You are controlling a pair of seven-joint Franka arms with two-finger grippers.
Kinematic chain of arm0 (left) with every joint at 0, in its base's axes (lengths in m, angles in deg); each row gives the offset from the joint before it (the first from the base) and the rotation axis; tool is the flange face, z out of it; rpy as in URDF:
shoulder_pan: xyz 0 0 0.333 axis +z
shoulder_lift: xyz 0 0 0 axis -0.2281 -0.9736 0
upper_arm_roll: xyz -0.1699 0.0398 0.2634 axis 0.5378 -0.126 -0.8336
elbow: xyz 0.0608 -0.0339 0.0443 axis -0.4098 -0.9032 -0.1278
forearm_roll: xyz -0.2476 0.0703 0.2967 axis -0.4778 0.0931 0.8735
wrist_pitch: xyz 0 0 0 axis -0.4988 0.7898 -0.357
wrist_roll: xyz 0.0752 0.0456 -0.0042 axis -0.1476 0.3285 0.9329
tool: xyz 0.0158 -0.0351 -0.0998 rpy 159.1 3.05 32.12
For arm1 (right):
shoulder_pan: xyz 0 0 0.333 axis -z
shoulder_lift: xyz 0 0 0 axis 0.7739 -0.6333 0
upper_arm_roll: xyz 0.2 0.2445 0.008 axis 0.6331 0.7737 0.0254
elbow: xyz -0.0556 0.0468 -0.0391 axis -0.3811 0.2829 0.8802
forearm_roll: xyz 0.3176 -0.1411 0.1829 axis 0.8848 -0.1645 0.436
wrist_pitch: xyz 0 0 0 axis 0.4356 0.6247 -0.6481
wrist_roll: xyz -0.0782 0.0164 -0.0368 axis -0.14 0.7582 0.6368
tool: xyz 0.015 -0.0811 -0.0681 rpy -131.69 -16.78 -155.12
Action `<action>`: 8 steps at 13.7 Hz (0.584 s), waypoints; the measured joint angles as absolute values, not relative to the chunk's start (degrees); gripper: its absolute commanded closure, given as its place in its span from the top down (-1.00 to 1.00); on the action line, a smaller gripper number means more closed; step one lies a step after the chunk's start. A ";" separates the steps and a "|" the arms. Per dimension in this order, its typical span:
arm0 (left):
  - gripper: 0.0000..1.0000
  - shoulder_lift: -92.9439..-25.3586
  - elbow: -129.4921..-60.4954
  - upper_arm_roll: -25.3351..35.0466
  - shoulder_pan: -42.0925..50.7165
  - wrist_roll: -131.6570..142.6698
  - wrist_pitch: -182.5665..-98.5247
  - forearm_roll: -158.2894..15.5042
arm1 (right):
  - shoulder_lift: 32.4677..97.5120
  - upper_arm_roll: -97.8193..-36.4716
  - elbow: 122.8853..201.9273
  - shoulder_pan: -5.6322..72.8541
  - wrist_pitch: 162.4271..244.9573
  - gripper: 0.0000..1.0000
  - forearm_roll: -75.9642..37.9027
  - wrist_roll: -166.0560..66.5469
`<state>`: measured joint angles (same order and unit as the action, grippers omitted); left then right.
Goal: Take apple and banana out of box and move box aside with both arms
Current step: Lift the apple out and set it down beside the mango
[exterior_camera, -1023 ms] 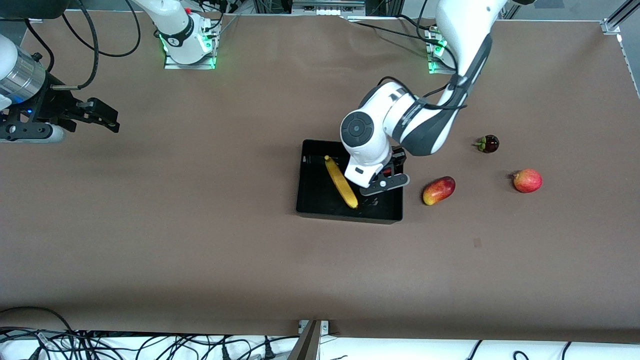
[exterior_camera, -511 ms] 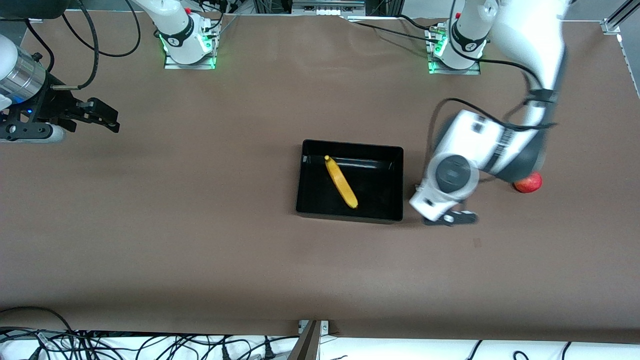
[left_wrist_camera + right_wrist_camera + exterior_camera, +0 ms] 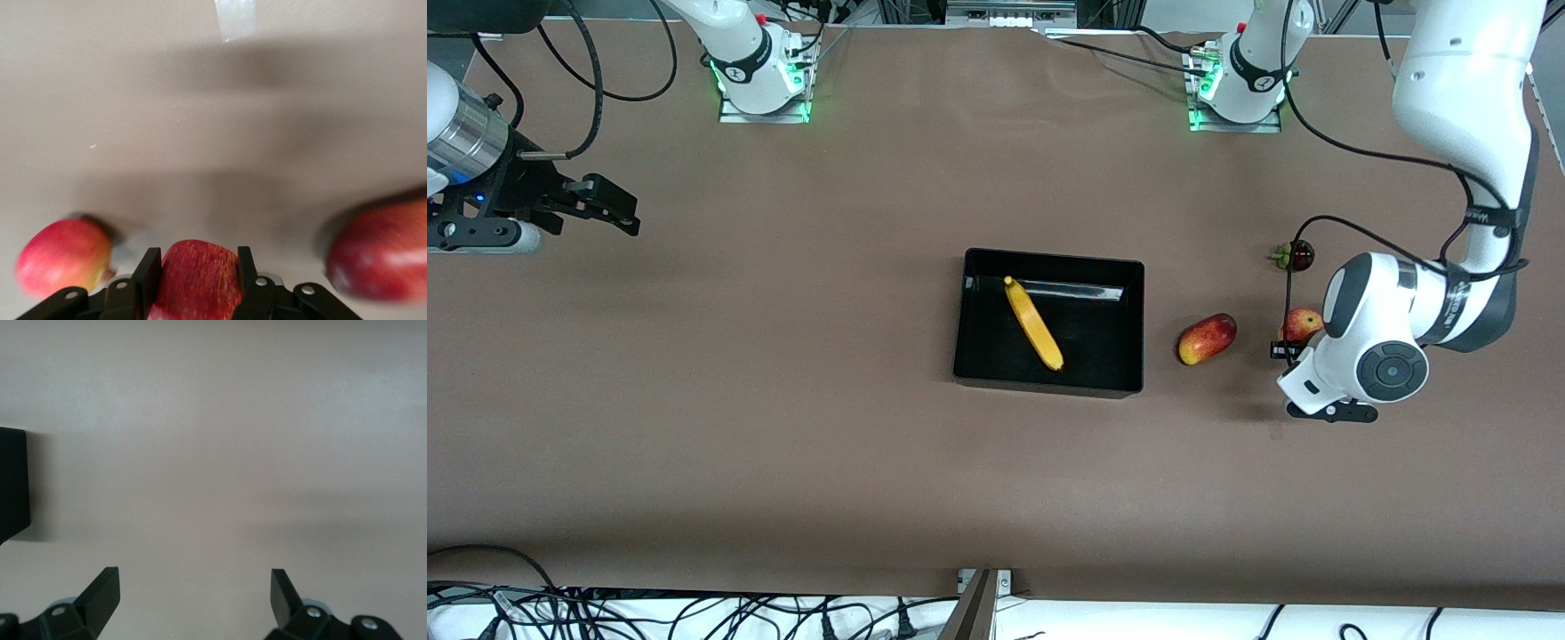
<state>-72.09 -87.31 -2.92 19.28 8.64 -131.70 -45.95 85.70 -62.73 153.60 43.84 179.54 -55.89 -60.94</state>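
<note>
Left gripper: I had it clamped on the apple, over bare table near the left arm's end.
Right gripper: waited, fingers apart.
Banana: lay in the box.
Advice: I'd lower before releasing, clear of the neighbouring fruit.

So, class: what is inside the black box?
Only the banana lies in the box, on its floor. The apple is out, held in the left pincer. The rest of the floor is uncovered.

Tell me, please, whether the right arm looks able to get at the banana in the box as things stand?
Probably yes: the banana lies uncovered in the open box, and the right gripper waits open.
</note>
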 measured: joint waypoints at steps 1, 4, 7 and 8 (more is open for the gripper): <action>-0.54 -73.19 -88.74 -2.90 20.23 8.67 -133.57 -45.95 | 85.70 -62.73 153.60 43.84 179.54 1.00 -55.89 -60.94; 0.86 -74.39 -90.16 -2.82 21.56 8.74 -134.49 -46.00 | 85.70 -62.73 153.60 43.84 179.54 1.00 -55.89 -60.94; 1.00 -74.33 -90.29 -2.67 22.26 8.78 -134.56 -47.77 | 85.70 -62.73 153.61 43.85 179.54 1.00 -55.89 -60.94; 1.00 -73.88 -90.05 -2.45 22.41 8.79 -134.82 -47.95 | 85.69 -62.73 153.60 43.85 179.54 1.00 -55.89 -60.94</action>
<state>-73.88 -90.05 -2.45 22.41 8.79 -134.82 -47.95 85.69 -62.73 153.60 43.85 179.54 -55.89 -60.94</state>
